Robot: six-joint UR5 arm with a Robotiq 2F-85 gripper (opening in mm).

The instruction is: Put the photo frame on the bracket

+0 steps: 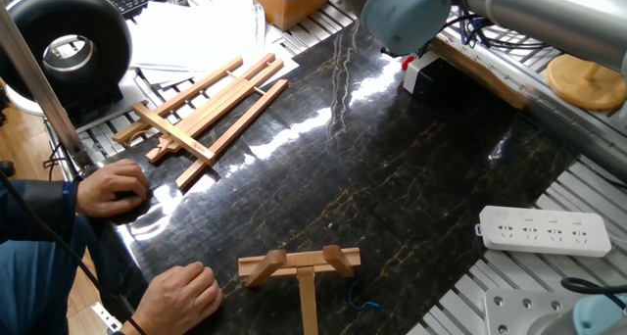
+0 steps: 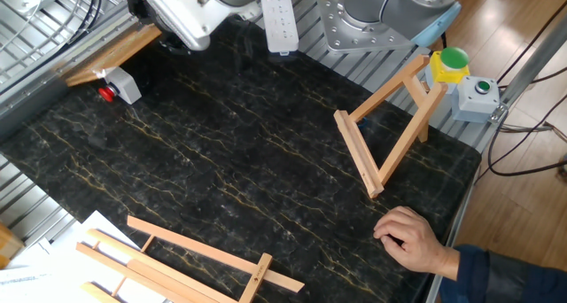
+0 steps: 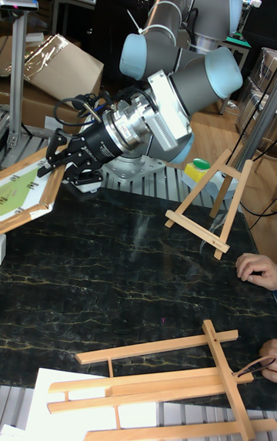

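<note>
the gripper (image 3: 55, 158) pinches the right edge of the photo frame (image 3: 21, 191), which is tilted at the mat's nine o'clock side. the bracket (image 3: 206, 212) stands well apart at three o'clock, near a person's hand (image 3: 256, 268).

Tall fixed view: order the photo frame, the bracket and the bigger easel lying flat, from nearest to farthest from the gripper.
1. The photo frame, at the left edge, right at the gripper.
2. The bracket, standing on the right side of the table.
3. The bigger easel, flat along the near edge at the bottom.
</note>
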